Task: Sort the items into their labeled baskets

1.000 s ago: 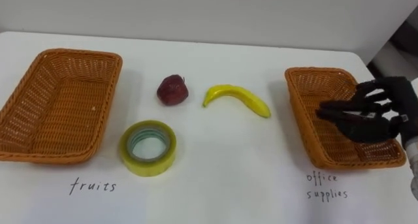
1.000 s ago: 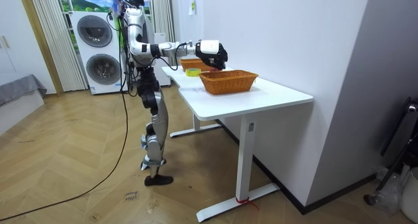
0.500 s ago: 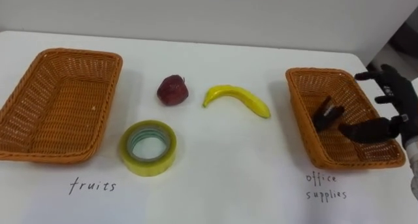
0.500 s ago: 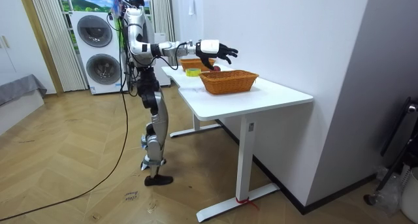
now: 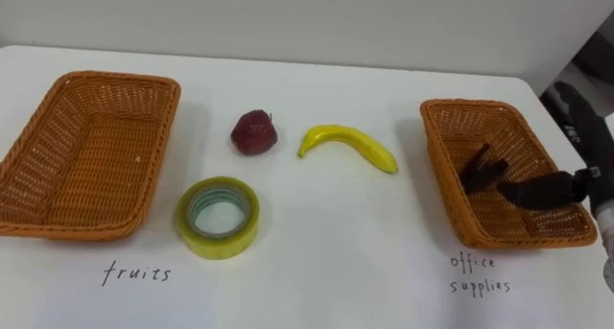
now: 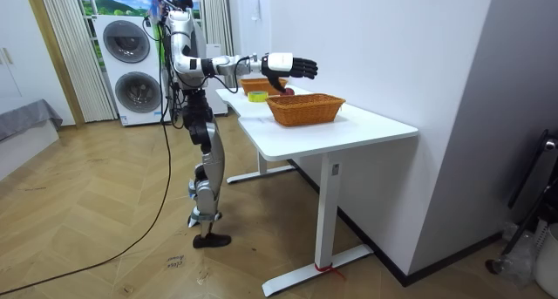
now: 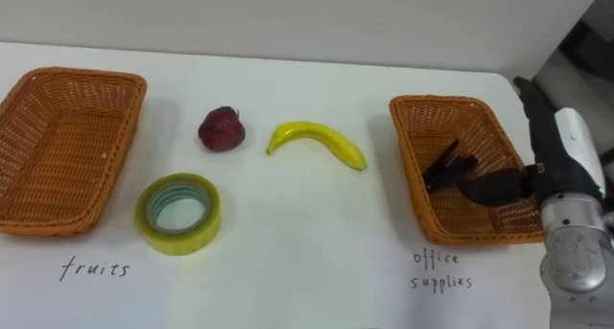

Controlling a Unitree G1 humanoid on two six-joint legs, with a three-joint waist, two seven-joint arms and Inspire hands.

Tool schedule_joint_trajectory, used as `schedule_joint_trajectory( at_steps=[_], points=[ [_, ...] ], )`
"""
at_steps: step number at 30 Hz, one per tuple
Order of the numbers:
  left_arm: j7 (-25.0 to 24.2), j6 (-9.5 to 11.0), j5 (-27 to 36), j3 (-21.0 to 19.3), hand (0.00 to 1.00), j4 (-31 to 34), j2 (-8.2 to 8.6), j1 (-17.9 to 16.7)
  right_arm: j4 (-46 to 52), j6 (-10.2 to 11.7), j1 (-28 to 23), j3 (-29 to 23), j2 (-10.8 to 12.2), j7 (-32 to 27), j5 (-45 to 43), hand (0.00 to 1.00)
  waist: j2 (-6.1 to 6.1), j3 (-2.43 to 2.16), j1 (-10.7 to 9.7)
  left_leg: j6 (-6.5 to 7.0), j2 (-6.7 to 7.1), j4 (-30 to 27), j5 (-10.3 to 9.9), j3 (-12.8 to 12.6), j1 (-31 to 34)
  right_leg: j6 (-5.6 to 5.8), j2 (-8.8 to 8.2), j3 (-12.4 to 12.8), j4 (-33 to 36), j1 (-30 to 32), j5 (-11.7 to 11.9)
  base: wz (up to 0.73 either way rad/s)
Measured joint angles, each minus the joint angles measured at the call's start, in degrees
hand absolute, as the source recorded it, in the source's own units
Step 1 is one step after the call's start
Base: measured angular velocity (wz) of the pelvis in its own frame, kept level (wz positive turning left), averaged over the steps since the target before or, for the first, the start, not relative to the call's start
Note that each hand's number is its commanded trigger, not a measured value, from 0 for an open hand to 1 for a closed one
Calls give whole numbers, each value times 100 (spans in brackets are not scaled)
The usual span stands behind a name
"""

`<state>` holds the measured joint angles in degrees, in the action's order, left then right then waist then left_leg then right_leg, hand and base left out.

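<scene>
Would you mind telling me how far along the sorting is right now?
Done: one dark clip-like item lies in the office supplies basket. In hand: nothing; the right hand is open beside that basket. Left: the tape roll belongs there too, and the banana and red fruit wait on the table, outside the fruits basket.

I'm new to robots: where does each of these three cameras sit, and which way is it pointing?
Left eye view: on the robot's head, facing down at the white table; its right hand shows at the right edge.
Right eye view: just beside it, same downward look, same hand with more wrist.
Room view: standing across the room, facing the table's end and the whole standing robot.
Shared: both eyes show the banana and tape roll.
</scene>
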<state>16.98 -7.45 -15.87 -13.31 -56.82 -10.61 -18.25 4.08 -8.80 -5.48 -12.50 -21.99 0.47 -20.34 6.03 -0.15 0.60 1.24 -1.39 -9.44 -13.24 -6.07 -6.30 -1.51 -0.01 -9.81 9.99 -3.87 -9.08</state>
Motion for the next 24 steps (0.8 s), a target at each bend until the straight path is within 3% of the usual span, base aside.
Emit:
schedule_joint_trajectory(
  at_steps=[7,16,24],
  points=[
    [17,44,-2,2,0,-11,0,1,146,61,2,1,0,-26,95,0,8,5,21,0,0,34,0,-1,-18,0,6,7,7,-15,0,-1],
    [12,42,14,3,0,-55,-15,72,342,46,75,15,-1,173,1834,0,95,25,165,1,3,10,0,14,-27,0,3,69,56,-1,0,-1],
    [6,29,10,25,0,-43,-17,121,388,36,808,183,-2,397,2698,0,80,25,231,1,3,-17,0,59,2,0,-3,-21,51,-10,0,2]
  ],
)
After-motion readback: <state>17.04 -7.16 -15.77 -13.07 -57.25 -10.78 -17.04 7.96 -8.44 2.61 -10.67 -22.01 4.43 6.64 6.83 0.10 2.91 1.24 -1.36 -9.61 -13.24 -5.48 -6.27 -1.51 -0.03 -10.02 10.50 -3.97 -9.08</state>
